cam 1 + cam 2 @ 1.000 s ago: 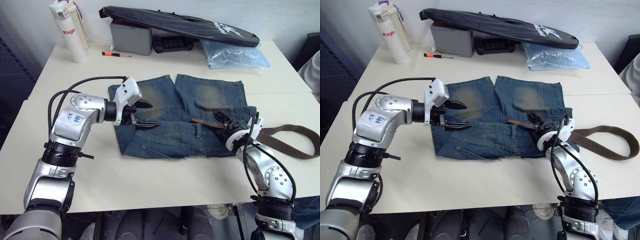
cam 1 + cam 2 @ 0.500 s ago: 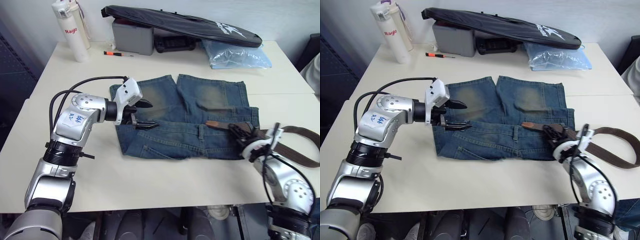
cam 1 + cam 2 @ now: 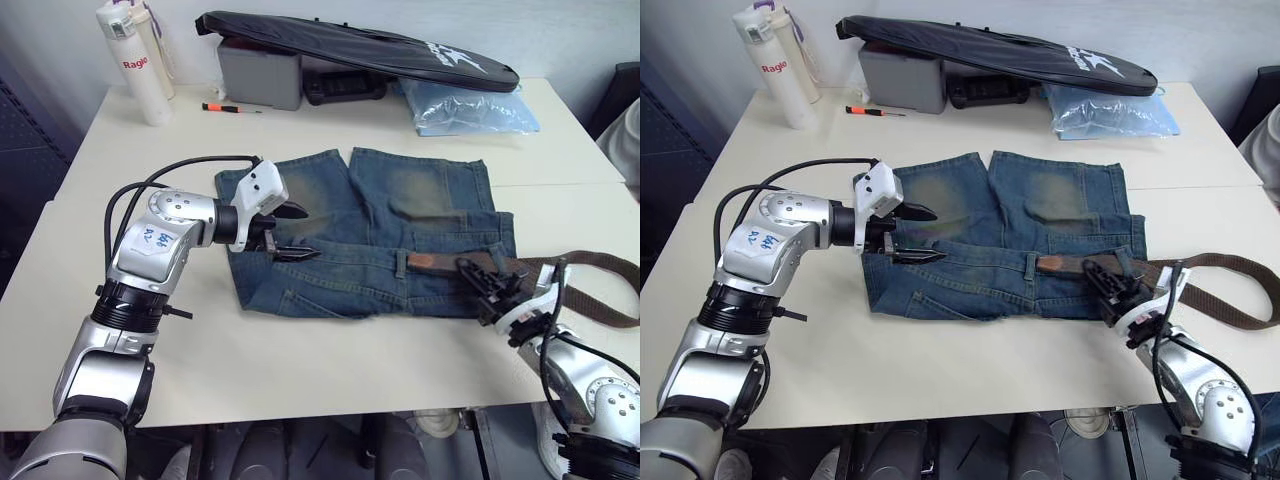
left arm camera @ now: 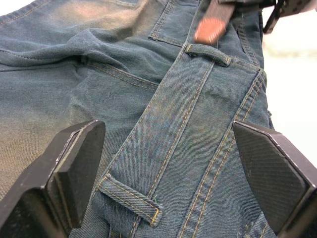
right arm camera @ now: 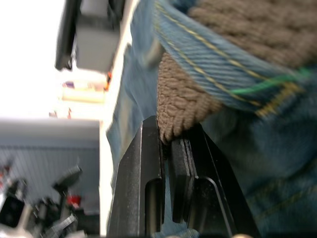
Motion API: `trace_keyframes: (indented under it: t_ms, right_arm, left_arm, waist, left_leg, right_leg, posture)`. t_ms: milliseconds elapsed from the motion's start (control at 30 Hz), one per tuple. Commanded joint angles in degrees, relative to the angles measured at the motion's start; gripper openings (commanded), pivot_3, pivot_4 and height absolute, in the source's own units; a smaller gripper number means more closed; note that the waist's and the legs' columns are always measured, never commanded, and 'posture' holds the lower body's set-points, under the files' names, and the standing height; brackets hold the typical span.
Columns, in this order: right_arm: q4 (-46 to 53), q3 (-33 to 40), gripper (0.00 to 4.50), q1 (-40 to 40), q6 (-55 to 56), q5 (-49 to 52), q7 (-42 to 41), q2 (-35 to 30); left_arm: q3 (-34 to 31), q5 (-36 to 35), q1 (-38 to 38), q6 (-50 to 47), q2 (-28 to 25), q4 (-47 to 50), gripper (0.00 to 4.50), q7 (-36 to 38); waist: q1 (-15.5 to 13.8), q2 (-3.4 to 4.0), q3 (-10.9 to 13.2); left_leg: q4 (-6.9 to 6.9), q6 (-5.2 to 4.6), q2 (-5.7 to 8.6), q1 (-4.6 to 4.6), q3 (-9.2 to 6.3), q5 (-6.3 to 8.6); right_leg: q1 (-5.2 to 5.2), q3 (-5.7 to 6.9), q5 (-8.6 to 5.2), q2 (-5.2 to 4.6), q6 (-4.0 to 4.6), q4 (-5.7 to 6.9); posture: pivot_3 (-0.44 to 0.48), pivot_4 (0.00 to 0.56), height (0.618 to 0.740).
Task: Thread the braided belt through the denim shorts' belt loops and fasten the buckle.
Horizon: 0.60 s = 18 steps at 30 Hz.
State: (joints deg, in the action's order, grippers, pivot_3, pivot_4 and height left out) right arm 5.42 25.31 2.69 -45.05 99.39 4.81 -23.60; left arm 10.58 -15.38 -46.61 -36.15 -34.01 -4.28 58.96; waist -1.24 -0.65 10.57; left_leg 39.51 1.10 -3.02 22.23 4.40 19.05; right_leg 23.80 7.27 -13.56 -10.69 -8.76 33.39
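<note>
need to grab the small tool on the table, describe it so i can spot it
Start at the tall white bottle in the table's far left corner. Between it and the grey box lies a thin screwdriver, flat on the tabletop. Its orange and black handle and slim shaft set it apart from its bulkier neighbours.

Cream table [image 3: 330, 370] against pale wall [image 3: 560, 35]

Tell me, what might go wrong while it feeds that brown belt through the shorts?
The right gripper pinches only the edge of the braided belt, so the strap could slip free. The belt's leather tip must still enter the next belt loop and might snag there. The left gripper, open over the denim shorts, isn't pinning them, so they may bunch.
</note>
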Motion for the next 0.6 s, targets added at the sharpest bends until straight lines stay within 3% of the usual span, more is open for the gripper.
trace_keyframes:
  t_ms: [33,367,600]
  right_arm:
    - [1.1,-0.1,0.02,-0.6,-0.7,-3.3,-3.3,-1.1]
    - [3.6,-4.3,0.02,1.4,-1.7,-8.0,-3.0,2.0]
    - [7.6,-9.8,0.02,2.9,-1.1,-7.6,0.5,8.8]
  left_arm:
    - [-0.7,0.1,-1.6,0.8,-0.3,1.0,4.50,0.4]
    - [-0.5,0.1,-1.8,0.8,0.2,0.9,4.50,0.2]
    - [0.1,0.5,-1.8,1.5,0.9,0.8,4.50,0.1]
  waist:
    - [0.0,0.00,0.0]
    - [0.5,0.00,0.0]
    - [1.6,0.00,0.0]
  left_leg:
    - [0.00,0.00,0.00,0.00,0.00,0.00]
    - [-0.02,0.01,-0.03,-0.03,0.02,0.00]
    - [-0.13,0.03,-0.07,-0.07,0.05,-0.02]
  right_leg:
    - [0.00,0.00,0.00,0.00,0.00,0.00]
    - [0.01,-0.01,0.00,0.04,0.00,0.00]
    - [0.05,-0.05,-0.02,0.09,0.03,0.01]
  posture:
    - [0.000,0.150,0.740]
    - [0.000,0.150,0.740]
    - [0.000,0.150,0.740]
